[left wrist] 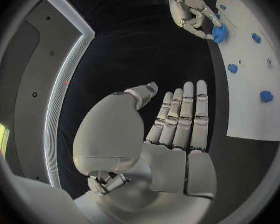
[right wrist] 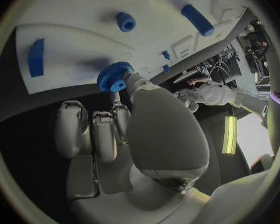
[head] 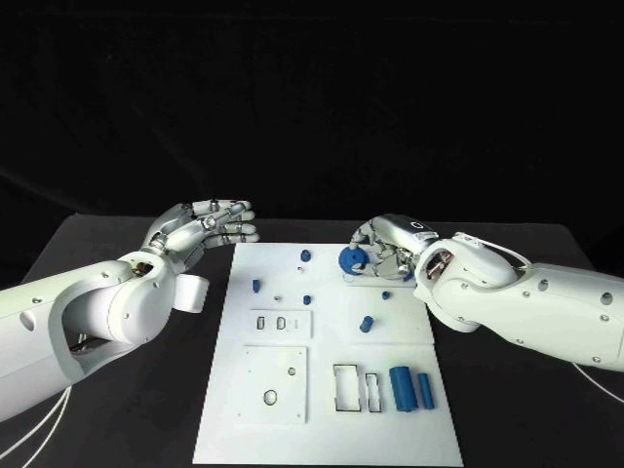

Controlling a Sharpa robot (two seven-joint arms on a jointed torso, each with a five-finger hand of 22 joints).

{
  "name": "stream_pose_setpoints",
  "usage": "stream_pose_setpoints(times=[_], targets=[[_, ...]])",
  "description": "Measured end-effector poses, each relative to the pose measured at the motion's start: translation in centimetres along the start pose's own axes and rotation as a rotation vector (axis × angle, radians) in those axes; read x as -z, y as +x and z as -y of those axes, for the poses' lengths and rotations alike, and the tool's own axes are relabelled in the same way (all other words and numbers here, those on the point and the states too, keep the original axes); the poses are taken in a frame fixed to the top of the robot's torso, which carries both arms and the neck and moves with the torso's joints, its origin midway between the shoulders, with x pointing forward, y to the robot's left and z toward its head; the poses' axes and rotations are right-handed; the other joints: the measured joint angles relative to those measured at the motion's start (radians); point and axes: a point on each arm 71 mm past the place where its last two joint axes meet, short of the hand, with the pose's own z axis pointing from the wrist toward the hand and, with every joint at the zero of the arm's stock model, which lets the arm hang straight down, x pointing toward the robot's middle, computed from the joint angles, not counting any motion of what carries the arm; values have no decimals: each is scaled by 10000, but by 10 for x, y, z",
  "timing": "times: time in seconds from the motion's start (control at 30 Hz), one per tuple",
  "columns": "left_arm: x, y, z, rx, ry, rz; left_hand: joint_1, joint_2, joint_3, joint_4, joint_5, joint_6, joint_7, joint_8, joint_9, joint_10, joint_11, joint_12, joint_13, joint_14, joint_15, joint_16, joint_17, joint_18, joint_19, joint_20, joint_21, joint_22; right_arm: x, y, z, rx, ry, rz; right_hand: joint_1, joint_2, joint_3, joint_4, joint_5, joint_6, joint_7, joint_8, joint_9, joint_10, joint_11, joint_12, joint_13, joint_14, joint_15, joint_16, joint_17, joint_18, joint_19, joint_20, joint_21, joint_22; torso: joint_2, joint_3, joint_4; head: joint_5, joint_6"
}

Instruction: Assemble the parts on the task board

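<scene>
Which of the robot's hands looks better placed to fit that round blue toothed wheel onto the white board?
Probably the right hand: it already holds the blue gear over the task board. The left hand hovers with nothing in it, off the board's edge.

gear point(head: 352, 259) partly hidden by right hand point(head: 392, 246)

I see glossy white arm shells, small dark screw holes; silver segmented left hand point(head: 207, 226), right hand point(head: 390, 249); thin white cables beneath forearms.

Black table point(head: 115, 244) under a dark backdrop point(head: 312, 97).
</scene>
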Motion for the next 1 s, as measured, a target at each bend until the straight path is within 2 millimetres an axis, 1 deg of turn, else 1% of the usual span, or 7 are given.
stream_pose_setpoints(times=[0.33, 0.43, 0.47, 0.6, 0.73, 0.87, 1.0], targets=[[0, 0, 0, 5, -5, -9, 0, 0, 0, 0, 0, 0, 0, 0, 0, 0, 0, 0, 0, 0, 0, 0, 0, 0, 0, 0, 0, -8, -8, 6, -60, 818, -1713, 632, -66, -44, 117, -14, -8, -2, -2, 4, 0, 11, -11, 40, -1, 0, 0, 0, 0, -30, 73, 0, 48, -1, 8, -7, 18, 70, -14], [-1, 1, 0, 10, -6, -19, 0, 0, 0, 0, 0, 0, 0, 0, 0, 0, 0, 0, 0, 0, 0, 0, -1, 0, 0, 0, 0, -8, -12, 10, -73, 983, -2002, 695, -67, -44, 158, -20, -27, -4, -4, 11, 0, 11, -11, 40, -2, 0, 0, 0, -1, -29, 73, 0, 49, -2, 9, -12, 24, 70, -12], [-1, 1, 0, 12, -7, -25, 0, 0, 0, 0, 0, 0, 0, 0, 0, 0, 0, 0, 0, 0, 0, 0, -1, 0, 0, 0, 0, -8, -14, 12, -77, 1046, -2083, 706, -145, -122, 235, -17, -27, -3, -3, 12, 1, 11, -11, 40, -2, 0, 0, 0, -1, -29, 73, 0, 49, -2, 11, -15, 29, 70, -10], [-1, 3, -1, 25, -8, -53, 0, 0, 0, 0, 0, 0, 0, 0, 0, 0, 0, 0, 0, 0, 0, 0, 10, 0, 0, 0, 0, -8, -21, 21, -85, 1215, -2167, 693, -148, -125, 275, -25, -34, 2, 3, 12, 1, 11, -10, 40, -2, 0, 1, 0, -1, -29, 72, 0, 48, -2, 21, -22, 40, 70, -1], [-1, 3, -1, 29, -10, -60, 0, 0, 0, 0, 0, 0, 0, 0, 0, 0, 0, 0, 0, 0, 0, 0, 10, 0, 0, -1, 0, -8, -27, 28, -86, 1364, -2121, 676, -159, -136, 275, -24, 5, 3, 3, 12, 1, 11, -10, 40, -3, 0, 1, 0, -1, -29, 73, 0, 48, -3, 21, -26, 46, 131, -12], [-2, 3, -1, 31, -10, -64, 0, 0, 0, 0, 0, 0, 0, 1, 0, 0, -1, 0, 0, 0, 0, 0, 10, 0, 0, 0, 0, -8, -33, 35, -91, 1441, -2149, 641, -159, -137, 275, -24, 6, 3, 3, 12, 1, 10, -10, 39, -4, -1, 1, 0, -1, -29, 72, 0, 48, -3, 21, -22, 24, 192, -25], [-2, 4, -1, 46, -10, -99, 0, 0, 0, 0, 0, 0, 0, 1, 0, 0, 0, 0, 0, 0, 0, 0, 9, 0, 0, -1, 0, -7, -36, 41, -94, 1483, -2162, 576, -159, -137, 356, -33, 6, 3, 3, 9, 1, 11, -10, 40, -4, -1, 1, 0, -1, -29, 72, 0, 48, -4, 26, -15, 18, 186, -36]])
